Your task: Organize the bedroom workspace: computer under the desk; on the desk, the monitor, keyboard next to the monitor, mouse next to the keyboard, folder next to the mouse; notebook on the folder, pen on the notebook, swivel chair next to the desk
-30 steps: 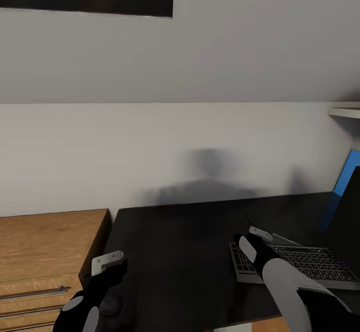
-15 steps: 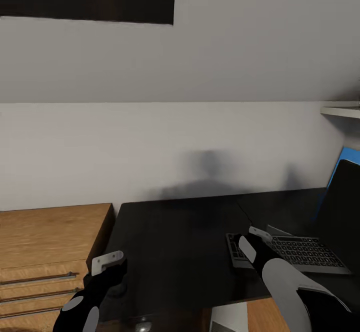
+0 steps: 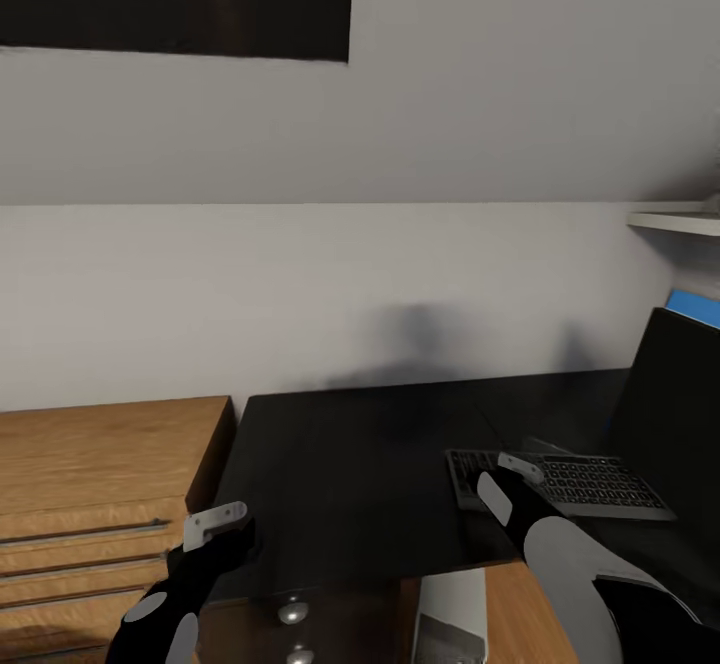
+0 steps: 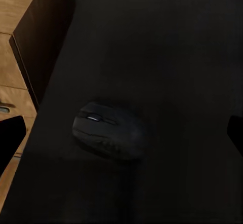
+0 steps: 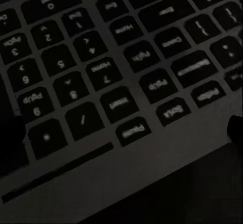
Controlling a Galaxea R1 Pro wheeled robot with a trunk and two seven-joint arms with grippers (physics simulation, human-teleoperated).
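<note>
The black desk [image 3: 360, 454] carries the flat black keyboard [image 3: 590, 484] at its right, in front of the dark monitor [image 3: 672, 414]. My right gripper [image 3: 515, 471] hovers over the keyboard's left end. In the right wrist view its open gripper [image 5: 121, 138] hangs close above the keys [image 5: 126, 87], with nothing held. My left gripper [image 3: 215, 524] is at the desk's front left corner. In the left wrist view that gripper [image 4: 121, 133] is open, and the small black mouse [image 4: 109, 131] lies on the desk top [image 4: 167, 41] beneath and between the fingertips [image 4: 10, 138].
A light wooden drawer unit [image 3: 90, 484] stands against the desk's left side. Round knobs [image 3: 292, 612] on the dark drawers and a white computer case show below the desk's front edge. A blue back panel [image 3: 695, 306] and a white shelf [image 3: 675, 221] are at the right.
The whole view has shifted: the desk sits farther off and its front edge, knobs and white computer case have come into view. Both arms keep their place in the picture.
</note>
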